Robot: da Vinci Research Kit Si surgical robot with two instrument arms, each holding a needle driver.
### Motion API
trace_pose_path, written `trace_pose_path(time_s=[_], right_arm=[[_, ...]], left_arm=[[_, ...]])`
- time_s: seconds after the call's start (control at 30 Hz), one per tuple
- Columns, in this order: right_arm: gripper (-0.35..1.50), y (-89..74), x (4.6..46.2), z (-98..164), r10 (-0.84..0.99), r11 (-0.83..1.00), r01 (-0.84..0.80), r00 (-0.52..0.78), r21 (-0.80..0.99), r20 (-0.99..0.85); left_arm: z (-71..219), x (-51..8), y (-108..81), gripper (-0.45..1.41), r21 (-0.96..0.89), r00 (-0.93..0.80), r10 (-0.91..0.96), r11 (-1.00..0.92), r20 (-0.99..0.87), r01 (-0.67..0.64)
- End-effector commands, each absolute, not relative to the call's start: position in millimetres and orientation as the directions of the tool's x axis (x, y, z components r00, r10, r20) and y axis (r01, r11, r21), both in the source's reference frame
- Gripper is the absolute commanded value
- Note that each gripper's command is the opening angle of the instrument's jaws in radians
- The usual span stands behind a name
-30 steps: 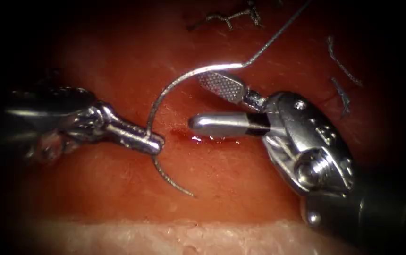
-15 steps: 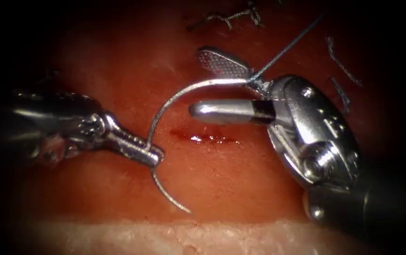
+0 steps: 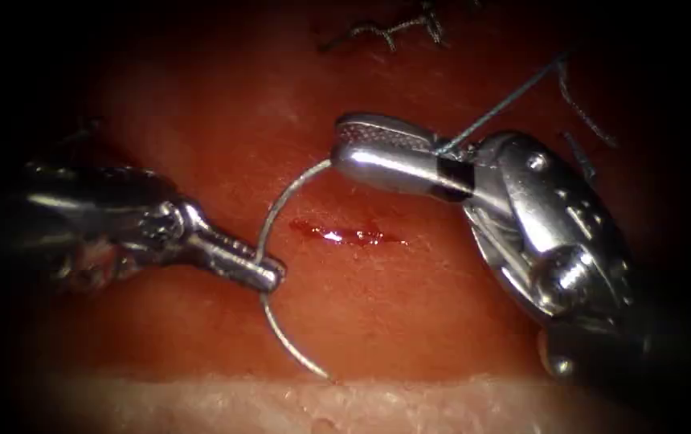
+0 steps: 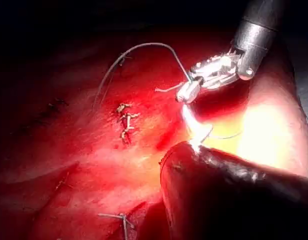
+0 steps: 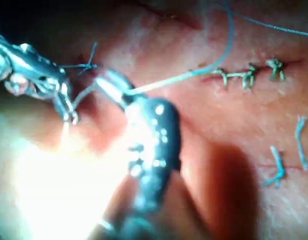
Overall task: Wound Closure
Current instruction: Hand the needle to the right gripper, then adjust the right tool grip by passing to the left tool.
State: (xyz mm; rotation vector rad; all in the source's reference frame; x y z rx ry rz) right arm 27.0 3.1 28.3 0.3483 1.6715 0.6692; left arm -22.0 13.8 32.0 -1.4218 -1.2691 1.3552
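The curved needle (image 3: 275, 210) hung clear above the tissue (image 3: 410, 305), arching just left of the short cut (image 3: 344, 235) with its red fluid (image 3: 337, 236). Its tail end lay toward the upper right of the cut, its point below-left. The thread (image 3: 506, 100) ran up-right, away from the cut.

Two pincers: left pincer (image 3: 269, 272) and right pincer (image 3: 378, 153); one needle (image 3: 277, 241); one thread (image 3: 506, 100); one cut (image 3: 341, 235).
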Motion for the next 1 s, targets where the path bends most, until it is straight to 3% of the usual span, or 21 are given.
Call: trace_pose_path(time_s=[0.03, 0.2, 0.43, 0.53, 0.77, 1.0], right_arm=[[-0.35, 3.5, 27.2, 28.4, 0.54, 0.809, -0.166, -0.172, 0.564, -0.824], [-0.35, 4.0, 26.6, 27.9, 0.507, 0.824, -0.232, -0.107, 0.517, -0.855], [-0.35, 4.7, 25.3, 26.5, 0.472, 0.819, -0.395, 0.048, 0.417, -0.88], [-0.35, 4.6, 25.3, 25.9, 0.446, 0.816, -0.463, 0.124, 0.346, -0.886], [-0.35, 3.9, 26.0, 25.8, 0.386, 0.835, -0.481, 0.167, 0.267, -0.907], [-0.35, 3.2, 27.0, 25.2, 0.324, 0.852, -0.485, 0.195, 0.197, -0.926]], left_arm=[[32.9, -23.0, 14.3, 0.96, -0.938, -0.05, 0.938, -0.339, -0.343, 0.075], [33.3, -23.5, 14.5, 1.16, -0.898, -0.04, 0.899, -0.438, -0.437, -0.042], [33.3, -23.5, 14.2, 1.2, -0.853, -0.05, 0.876, -0.479, -0.48, -0.208], [33.5, -23.6, 13.8, 1.1, -0.827, -0.069, 0.879, -0.468, -0.471, -0.313], [34.0, -24.1, 13.9, 0.86, -0.778, -0.053, 0.887, -0.43, -0.459, -0.458], [34.7, -24.7, 13.6, 0.68, -0.743, 0.002, 0.886, -0.387, -0.463, -0.546]])
